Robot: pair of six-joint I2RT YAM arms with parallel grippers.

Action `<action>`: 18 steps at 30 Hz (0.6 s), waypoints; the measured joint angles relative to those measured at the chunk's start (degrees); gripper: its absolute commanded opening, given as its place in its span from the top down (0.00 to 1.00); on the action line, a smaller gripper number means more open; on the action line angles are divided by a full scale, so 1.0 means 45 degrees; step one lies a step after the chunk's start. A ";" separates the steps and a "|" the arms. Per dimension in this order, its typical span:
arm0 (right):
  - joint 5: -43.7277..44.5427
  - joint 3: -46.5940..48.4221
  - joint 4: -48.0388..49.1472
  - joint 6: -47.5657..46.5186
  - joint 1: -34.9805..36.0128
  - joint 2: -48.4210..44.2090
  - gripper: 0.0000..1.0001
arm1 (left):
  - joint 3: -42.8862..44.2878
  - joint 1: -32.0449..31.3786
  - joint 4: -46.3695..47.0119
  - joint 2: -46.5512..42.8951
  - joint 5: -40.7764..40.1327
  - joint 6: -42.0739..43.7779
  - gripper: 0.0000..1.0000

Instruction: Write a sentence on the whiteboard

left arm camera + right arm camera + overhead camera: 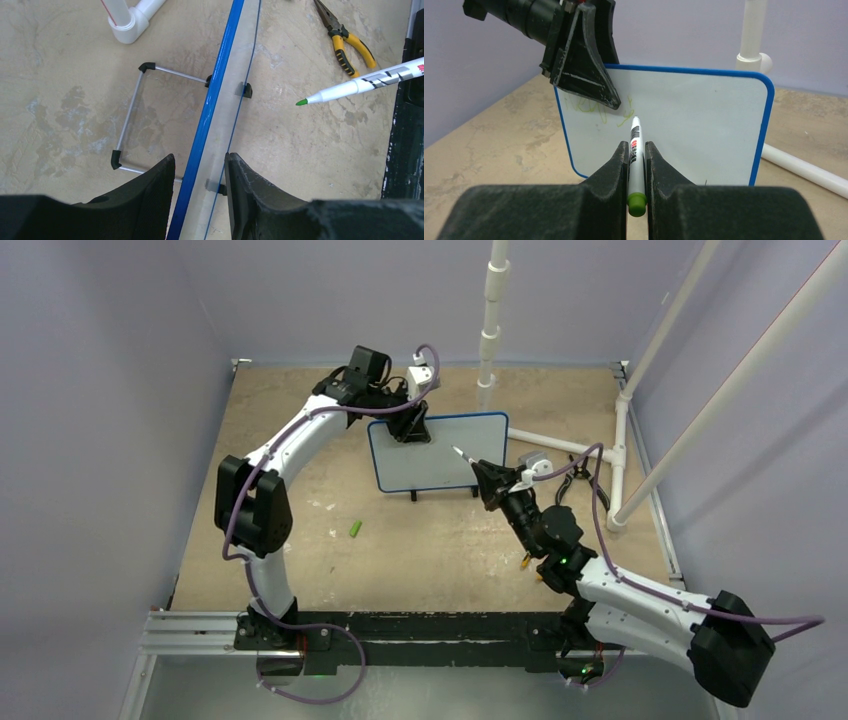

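sentence [574,106] faint, perhaps illegible | part behind left hand [200,167] clamping whiteboard [704,125]

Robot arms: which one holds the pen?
The right arm's fingers clamp the green-tipped marker; the left arm's fingers straddle the whiteboard's blue top edge.

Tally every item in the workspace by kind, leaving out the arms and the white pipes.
whiteboard: 1
green marker: 1
yellow-handled pliers: 1
small green piece on the table, maybe the marker's cap: 1
black-handled pliers: 1
Total: 5
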 measured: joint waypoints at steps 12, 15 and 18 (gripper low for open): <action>-0.0641 -0.0068 0.0729 -0.0199 0.0000 0.0680 1.00 | -0.0355 0.0189 0.0583 -0.0350 -0.0423 -0.0869 0.25; -0.0675 -0.0068 0.0729 -0.0199 0.0000 0.0680 1.00 | 0.0073 0.0199 0.0452 -0.0350 -0.0520 -0.0874 0.31; -0.0695 -0.0068 0.0719 -0.0194 0.0000 0.0680 1.00 | 0.0447 0.0267 0.0350 -0.0350 -0.0515 -0.0889 0.41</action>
